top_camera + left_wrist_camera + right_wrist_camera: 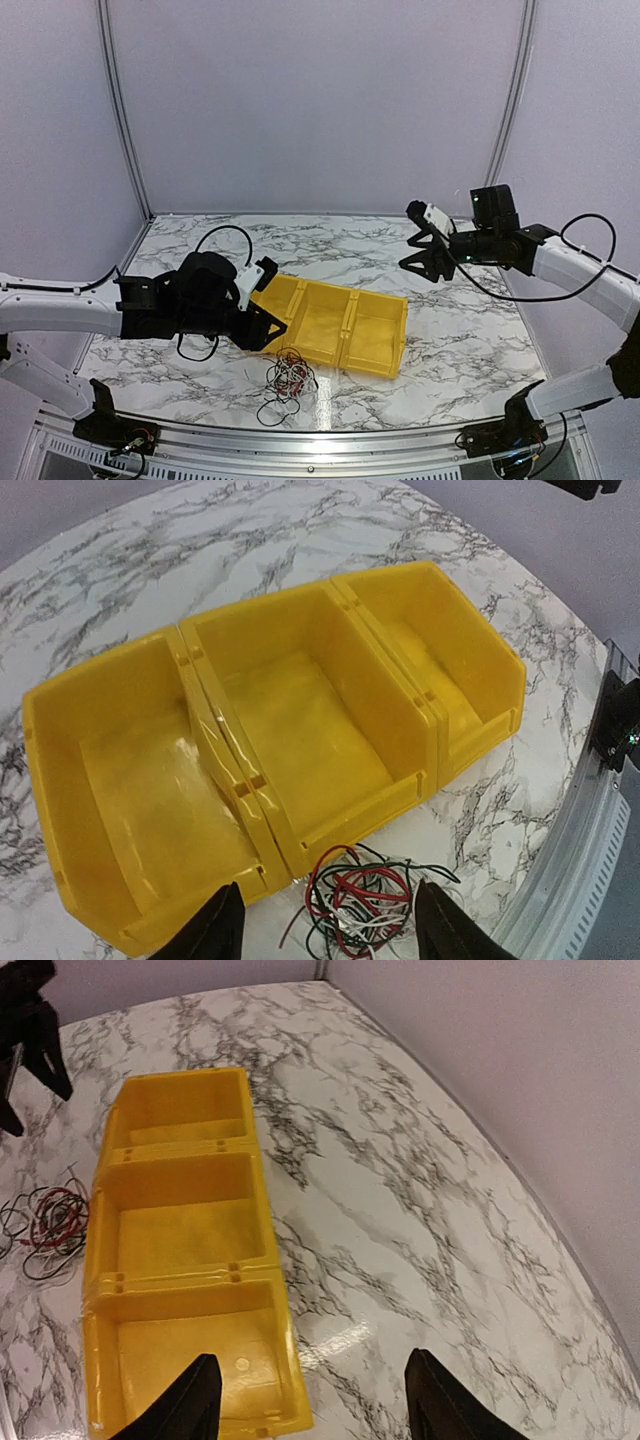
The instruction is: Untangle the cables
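Note:
The cables (pixel 288 378) lie as a small tangle of thin black, red and white wires on the marble table, just in front of the yellow bin (pixel 335 322). In the left wrist view the cables (pixel 365 900) sit below and between my left gripper's black fingertips (pixel 225 930). My left gripper (pixel 268 328) hovers open above the tangle's left side, holding nothing. My right gripper (pixel 420 262) hangs open high over the table's right part, far from the wires. In the right wrist view the cables (pixel 45 1228) show at the left edge.
The yellow bin (pixel 235 790) has three open compartments side by side, all bare inside (pixel 180 1228). The table's metal front rail (pixel 320 440) runs close in front of the tangle. Grey walls close the table at back and sides.

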Robot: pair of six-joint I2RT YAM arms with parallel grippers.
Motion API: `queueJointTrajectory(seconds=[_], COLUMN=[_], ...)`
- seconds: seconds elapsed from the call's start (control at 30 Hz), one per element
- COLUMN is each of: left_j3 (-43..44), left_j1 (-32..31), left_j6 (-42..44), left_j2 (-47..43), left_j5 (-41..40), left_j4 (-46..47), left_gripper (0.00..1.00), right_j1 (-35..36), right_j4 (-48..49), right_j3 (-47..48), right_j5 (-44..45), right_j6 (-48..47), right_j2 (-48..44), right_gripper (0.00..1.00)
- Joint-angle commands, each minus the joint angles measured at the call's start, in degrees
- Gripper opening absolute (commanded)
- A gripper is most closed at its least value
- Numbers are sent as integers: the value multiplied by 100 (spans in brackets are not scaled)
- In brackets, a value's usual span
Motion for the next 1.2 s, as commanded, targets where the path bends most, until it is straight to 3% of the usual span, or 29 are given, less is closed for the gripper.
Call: queueJointTrajectory(seconds=[0.0,0.17,0.43,0.53,0.6,1.17], left_j3=[-20,-320,-867,-1059,-1231,-1743], left_j1=[-285,-401,-454,-454,-454,-454], left_j6=[-692,-1203,-1610,-1799,-1935,-2183], left_j2=[376,577,348,113,-47,-489], left_j5=[-84,-121,-413,-823,-1047,-1157], left_j4=[212,966,1253,1238,1302,1688], left_gripper=[60,60,62,75,77,77], right_j1=[977,2142,3310,3418,3428,3547], right_j4=[-781,-967,-778,-298,-130,-207], right_j3=[158,49,1,-193,-218,600], right_j5=[-436,-178,-379,-637,-771,-890], right_j6=[-633,-860,-463,46,301,1138], right_j2=[256,727,1299,1511,1689,2973], right_gripper=[59,50,52,57,58,54])
